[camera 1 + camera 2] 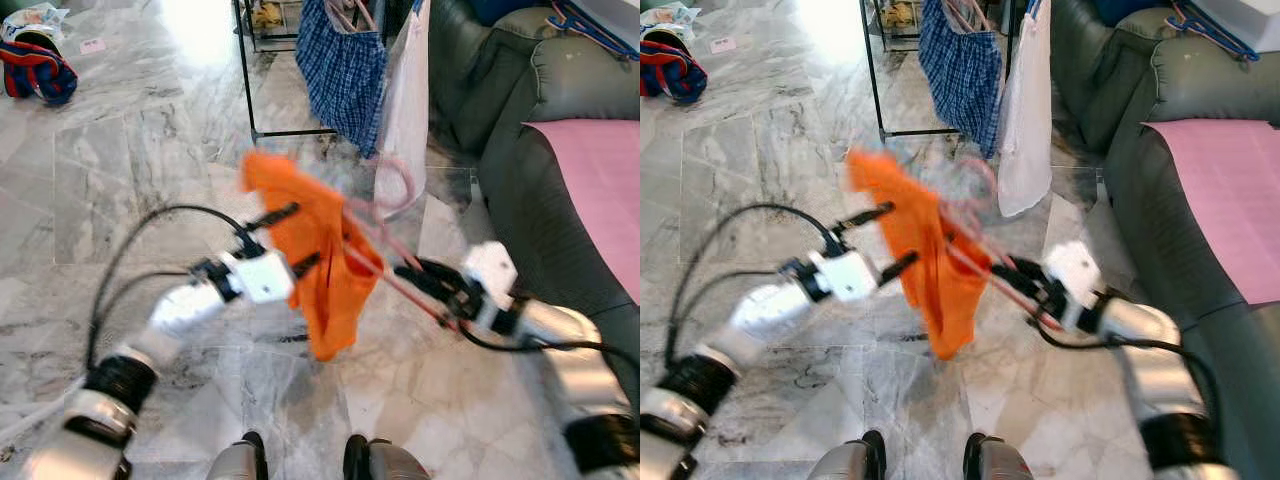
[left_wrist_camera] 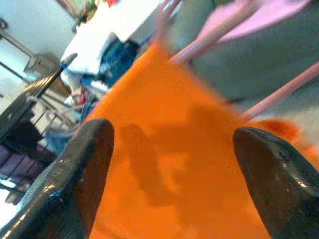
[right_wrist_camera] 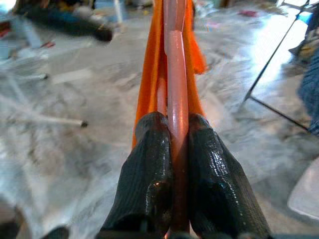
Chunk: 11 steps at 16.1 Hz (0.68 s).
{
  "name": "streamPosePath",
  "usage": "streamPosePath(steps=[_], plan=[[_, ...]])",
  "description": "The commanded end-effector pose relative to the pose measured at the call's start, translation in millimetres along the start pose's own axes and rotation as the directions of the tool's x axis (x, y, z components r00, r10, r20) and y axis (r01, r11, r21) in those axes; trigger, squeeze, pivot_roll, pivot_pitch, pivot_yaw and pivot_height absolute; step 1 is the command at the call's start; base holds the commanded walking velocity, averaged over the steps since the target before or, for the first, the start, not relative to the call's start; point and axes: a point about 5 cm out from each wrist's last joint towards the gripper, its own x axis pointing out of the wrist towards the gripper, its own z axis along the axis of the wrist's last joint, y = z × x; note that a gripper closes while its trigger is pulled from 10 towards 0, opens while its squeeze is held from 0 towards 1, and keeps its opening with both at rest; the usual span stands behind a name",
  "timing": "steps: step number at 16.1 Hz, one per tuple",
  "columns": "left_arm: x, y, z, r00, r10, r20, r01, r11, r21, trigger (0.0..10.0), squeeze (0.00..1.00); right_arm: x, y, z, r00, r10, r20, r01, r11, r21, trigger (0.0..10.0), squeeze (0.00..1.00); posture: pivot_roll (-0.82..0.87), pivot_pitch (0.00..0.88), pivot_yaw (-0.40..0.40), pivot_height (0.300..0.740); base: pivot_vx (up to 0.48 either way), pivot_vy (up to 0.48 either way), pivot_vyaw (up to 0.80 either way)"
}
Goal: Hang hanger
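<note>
Counting from my left: one red and blue bag [image 1: 38, 68] lies on the marble floor [image 1: 130, 170] far off in the corner, one black clothes rack [image 1: 246, 80] stands ahead, and from it hang two pieces, a blue checked garment [image 1: 342, 70] and a pale white one [image 1: 405, 120] beside it. One grey sofa [image 1: 520, 170] runs along my right, with one pink cloth [image 1: 600, 180] spread on its seat. One pink hanger [image 1: 385, 270] and one orange cloth [image 1: 320, 260] draped over it are in front of me, in the air between my two arms.

My left gripper [image 1: 283, 240] reaches forward and to the right, arm bent at the elbow, a black cable looping over it. Its fingers [image 2: 75, 184] stand wide apart, both in front of the orange cloth's face, and I cannot tell whether they touch it. My right gripper [image 1: 425, 280] stretches leftward from the sofa side, forearm low and slanted, and its two fingers [image 3: 149, 164] are pressed tight on the hanger's thin pink bar, the cloth hanging beyond them. The hanger is well short of the rack, tilted, its hook end blurred toward the white garment. The sofa edge sits close by my right elbow. My two feet show at the bottom on the floor.
</note>
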Motion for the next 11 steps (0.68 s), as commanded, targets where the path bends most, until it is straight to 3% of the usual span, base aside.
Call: streamPosePath(steps=[1,7,11], plan=[[-0.8,-1.9,-2.2,0.999,-0.039,-0.01,0.039,0.999,0.013,10.0,1.0,-1.1,3.8,6.3,0.998,0.066,0.022,-0.066,0.998,-0.012,10.0,0.0,0.02,0.245,-0.018,0.74,0.0,0.0,0.0],[-0.4,10.3,-9.0,0.991,-0.12,-0.052,0.124,0.988,0.087,10.0,1.0,-10.9,-2.4,0.8,0.987,0.143,-0.079,-0.148,0.987,-0.063,10.0,0.0,0.02,0.244,-0.013,0.74,0.0,0.0,0.0],[-3.8,4.5,-19.7,0.947,-0.295,-0.129,0.308,0.947,0.095,10.0,1.0,-9.4,-1.0,4.8,0.959,0.249,-0.133,-0.265,0.957,-0.115,10.0,0.0,0.02,0.245,-0.009,0.74,0.0,0.0,0.0]])
